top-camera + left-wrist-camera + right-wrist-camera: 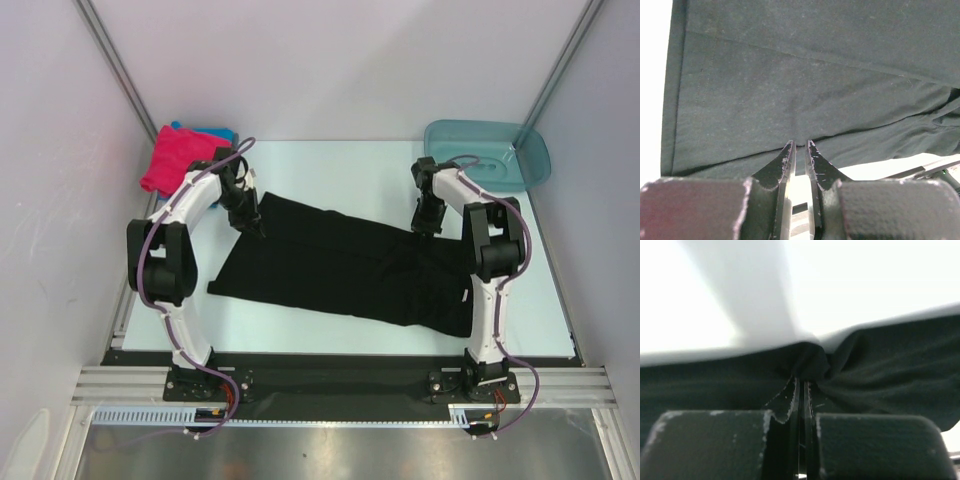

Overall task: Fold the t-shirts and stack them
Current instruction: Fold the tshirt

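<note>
Hands are at the black t-shirt (340, 270): left hand (801, 144) hovering empty at ten o'clock, right hand (801, 381) pinching at two (cloth bunching there).

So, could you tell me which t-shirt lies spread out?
The large black cloth t-shirt mid-table; the magenta-pink t-shirt and blue t-shirt lie stacked in the far-left corner.

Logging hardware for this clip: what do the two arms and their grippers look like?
Both match. The left arm and right arm have white shells between black joints, with purple cables looped along them. The left gripper and right gripper are black and blocky, with tapered fingers scuffed whitish at the edges. No markings are visible.
</note>
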Controlling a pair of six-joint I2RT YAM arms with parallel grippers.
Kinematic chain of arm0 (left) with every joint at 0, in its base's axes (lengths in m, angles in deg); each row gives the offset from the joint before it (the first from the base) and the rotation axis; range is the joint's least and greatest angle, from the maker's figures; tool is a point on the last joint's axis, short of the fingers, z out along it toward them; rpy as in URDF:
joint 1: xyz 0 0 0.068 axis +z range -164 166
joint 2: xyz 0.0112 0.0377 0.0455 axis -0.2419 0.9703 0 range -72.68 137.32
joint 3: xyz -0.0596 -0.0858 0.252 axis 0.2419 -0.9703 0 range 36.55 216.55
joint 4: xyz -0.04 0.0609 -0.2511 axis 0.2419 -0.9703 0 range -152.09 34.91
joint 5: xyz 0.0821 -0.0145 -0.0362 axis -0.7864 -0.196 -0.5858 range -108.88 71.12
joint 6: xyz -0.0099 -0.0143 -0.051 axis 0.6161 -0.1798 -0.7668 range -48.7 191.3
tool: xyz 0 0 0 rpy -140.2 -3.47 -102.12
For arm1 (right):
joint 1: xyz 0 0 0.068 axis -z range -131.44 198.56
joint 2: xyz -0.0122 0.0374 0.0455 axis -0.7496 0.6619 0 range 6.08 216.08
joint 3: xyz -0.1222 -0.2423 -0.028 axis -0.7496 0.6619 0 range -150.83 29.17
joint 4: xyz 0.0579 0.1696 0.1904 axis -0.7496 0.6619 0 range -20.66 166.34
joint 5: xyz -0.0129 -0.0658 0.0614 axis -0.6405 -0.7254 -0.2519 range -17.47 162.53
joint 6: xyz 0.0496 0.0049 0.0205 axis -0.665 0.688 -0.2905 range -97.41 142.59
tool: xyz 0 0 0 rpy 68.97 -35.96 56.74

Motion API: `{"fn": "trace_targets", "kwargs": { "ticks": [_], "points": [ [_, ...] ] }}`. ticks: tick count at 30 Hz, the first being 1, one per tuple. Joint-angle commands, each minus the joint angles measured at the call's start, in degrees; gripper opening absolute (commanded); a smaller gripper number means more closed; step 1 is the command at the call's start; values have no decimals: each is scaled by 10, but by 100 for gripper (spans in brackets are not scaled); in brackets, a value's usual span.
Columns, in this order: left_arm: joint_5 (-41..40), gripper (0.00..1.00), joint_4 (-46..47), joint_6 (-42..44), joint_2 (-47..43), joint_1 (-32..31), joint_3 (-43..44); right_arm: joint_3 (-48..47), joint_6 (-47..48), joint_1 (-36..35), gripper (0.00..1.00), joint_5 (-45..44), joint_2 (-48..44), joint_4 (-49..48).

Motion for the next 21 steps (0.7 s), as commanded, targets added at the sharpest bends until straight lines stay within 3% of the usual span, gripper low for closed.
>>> {"fn": "trace_targets", "kwargs": {
  "ticks": [1,6,21],
  "points": [
    [-13,18,-2,-8,-35,5,4,-58,2,0,0,31,99,-86],
    [-18,18,-2,-12,-44,5,-8,-168,14,4,0,37,155,-56],
    [-18,18,-1,-16,-46,6,-18,-381,90,6,0,112,233,-49]
  ]
}}
